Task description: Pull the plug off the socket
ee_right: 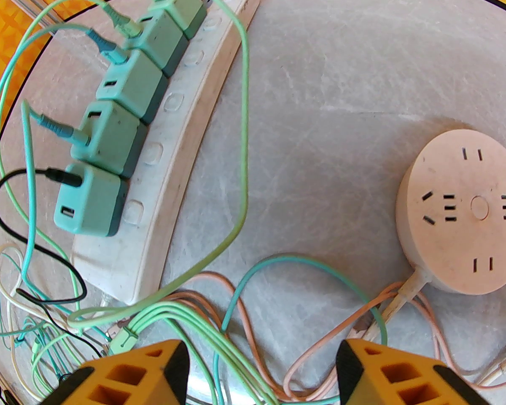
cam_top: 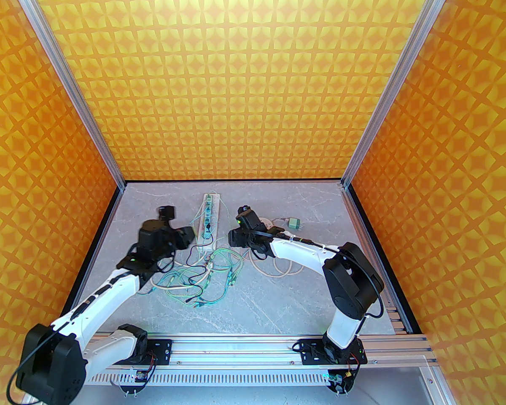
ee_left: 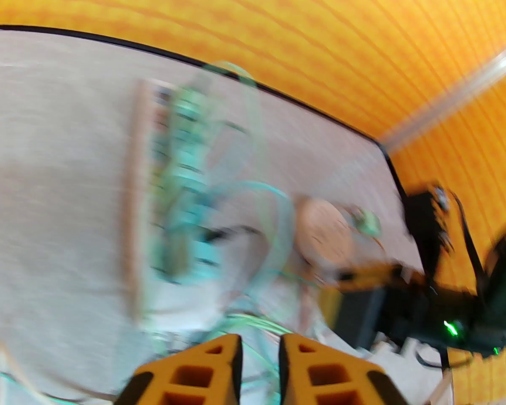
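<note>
no readable text, labels, brands or numbers on any visible surface

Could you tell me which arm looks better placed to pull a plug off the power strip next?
Probably the right: its pincer is open beside the power strip, facing the plugs.

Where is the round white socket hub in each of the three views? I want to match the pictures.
Top external: the round socket hub lies right of centre on the table, partly behind the right arm's wrist.
Left wrist: a blurred disc right of centre.
Right wrist: at the right edge, its slots facing up.
Shared landmark: the long power strip carrying green plugs, left of the hub in all three.
</note>
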`<state>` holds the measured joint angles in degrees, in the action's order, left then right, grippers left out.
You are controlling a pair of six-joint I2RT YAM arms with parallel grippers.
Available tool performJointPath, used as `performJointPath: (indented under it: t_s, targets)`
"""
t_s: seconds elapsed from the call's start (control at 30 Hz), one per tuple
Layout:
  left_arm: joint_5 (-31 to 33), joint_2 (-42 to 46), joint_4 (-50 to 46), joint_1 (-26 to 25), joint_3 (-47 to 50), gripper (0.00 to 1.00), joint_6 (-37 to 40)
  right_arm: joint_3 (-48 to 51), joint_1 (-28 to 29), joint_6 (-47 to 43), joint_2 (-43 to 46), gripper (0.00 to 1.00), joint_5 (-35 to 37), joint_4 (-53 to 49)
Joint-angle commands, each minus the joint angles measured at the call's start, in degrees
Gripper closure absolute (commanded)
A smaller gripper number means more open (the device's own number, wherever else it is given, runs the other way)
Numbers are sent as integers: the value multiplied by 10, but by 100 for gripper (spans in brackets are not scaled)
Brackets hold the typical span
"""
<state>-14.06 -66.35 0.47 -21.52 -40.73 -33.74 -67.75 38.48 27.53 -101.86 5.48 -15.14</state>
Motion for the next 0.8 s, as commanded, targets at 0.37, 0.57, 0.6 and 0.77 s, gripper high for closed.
performJointPath:
  t_s: [0.37,0.57,0.6,0.77]
  targets:
    - [103,-179,-53,-26,-89,83,105,16,-2,-10,46,38,-16,3]
    - [132,-213,-65,-24,-103,79,141,18,-3,-12,47,38,-19,3]
    - [133,-219,-68,-24,-107,79,147,19,-3,-12,47,38,-19,4]
    - [129,-243,-78,-25,-124,73,163,22,-3,-10,45,38,-21,5]
